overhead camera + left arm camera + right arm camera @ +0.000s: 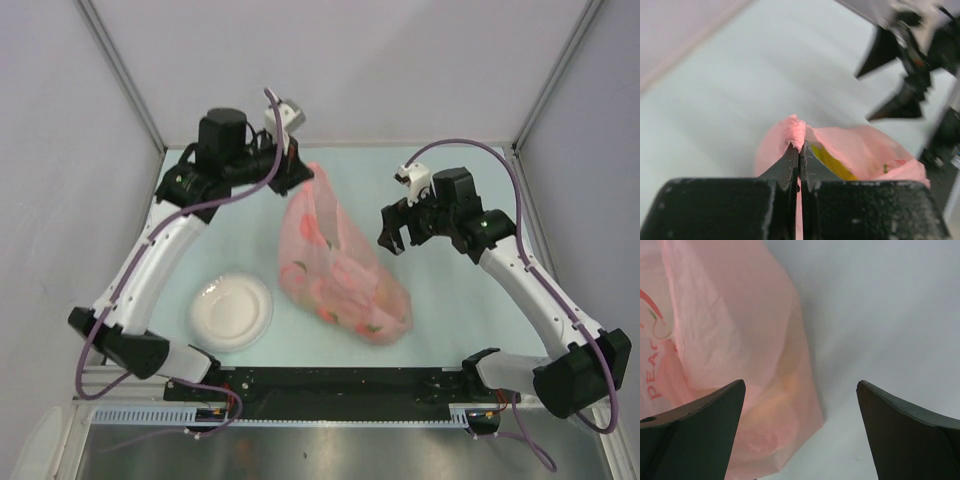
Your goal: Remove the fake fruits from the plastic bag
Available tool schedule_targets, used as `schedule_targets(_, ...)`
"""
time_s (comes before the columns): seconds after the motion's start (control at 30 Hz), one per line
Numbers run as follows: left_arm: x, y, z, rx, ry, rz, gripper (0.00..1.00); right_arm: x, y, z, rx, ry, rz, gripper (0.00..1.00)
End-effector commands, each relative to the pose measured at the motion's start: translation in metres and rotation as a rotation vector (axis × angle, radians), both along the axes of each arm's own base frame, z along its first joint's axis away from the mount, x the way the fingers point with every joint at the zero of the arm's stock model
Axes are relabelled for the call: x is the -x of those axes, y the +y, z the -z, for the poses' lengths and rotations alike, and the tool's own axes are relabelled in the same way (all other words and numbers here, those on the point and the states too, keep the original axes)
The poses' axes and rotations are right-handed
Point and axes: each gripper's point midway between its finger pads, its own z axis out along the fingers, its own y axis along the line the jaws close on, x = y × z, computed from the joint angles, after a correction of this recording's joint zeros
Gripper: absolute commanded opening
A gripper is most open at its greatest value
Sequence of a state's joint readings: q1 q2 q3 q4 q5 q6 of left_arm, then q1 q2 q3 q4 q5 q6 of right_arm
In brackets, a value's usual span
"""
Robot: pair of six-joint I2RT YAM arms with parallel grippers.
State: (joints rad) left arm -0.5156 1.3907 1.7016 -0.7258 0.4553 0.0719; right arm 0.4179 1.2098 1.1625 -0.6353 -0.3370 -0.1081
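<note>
Top external view: left gripper (300,176) fingers pinch the top of the thin translucent pink plastic bag (335,265). The bag lies on the pale worktop (450,300) with the glossy fake fruits (335,295) inside. Right gripper (398,238) fingers are spread wide alongside.

**Crinkled film, matt black fingers**

The thin, crinkly, translucent pink plastic bag (335,265) is a wrinkled film with a faint sheen, printed in red. A yellow fake fruit (832,162) shows through it and looks smooth. The left gripper (799,148) has matt black, plastic-looking fingers, grainy and flecked with pale scuffs. The right gripper (801,384) is the same matt black but smoother. The round white plate (232,312) looks smooth and slightly glossy. The pale green table top (440,300) is flat and matt. The left arm's white shell (165,250) looks like smooth plastic.
</note>
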Motion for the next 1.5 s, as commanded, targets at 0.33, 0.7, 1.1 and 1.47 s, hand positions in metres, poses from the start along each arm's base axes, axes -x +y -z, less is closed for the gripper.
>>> schedule_targets(0.33,-0.139,-0.008,-0.153,0.343,-0.409,-0.167,0.0,-0.131,0.031,-0.087,-0.021,-0.313,0.095,0.96)
schedule_targets(0.7,-0.166,-0.01,-0.176,0.409,-0.472,-0.215,0.0,-0.178,0.095,-0.113,-0.16,-0.294,0.114,0.95)
schedule_targets(1.1,-0.146,0.034,-0.156,0.409,-0.343,-0.455,0.0,-0.17,0.141,-0.063,-0.202,-0.12,0.137,0.93)
schedule_targets(1.47,-0.124,0.076,-0.114,0.341,-0.274,-0.644,0.0,-0.171,0.19,-0.068,-0.332,-0.038,0.112,0.69)
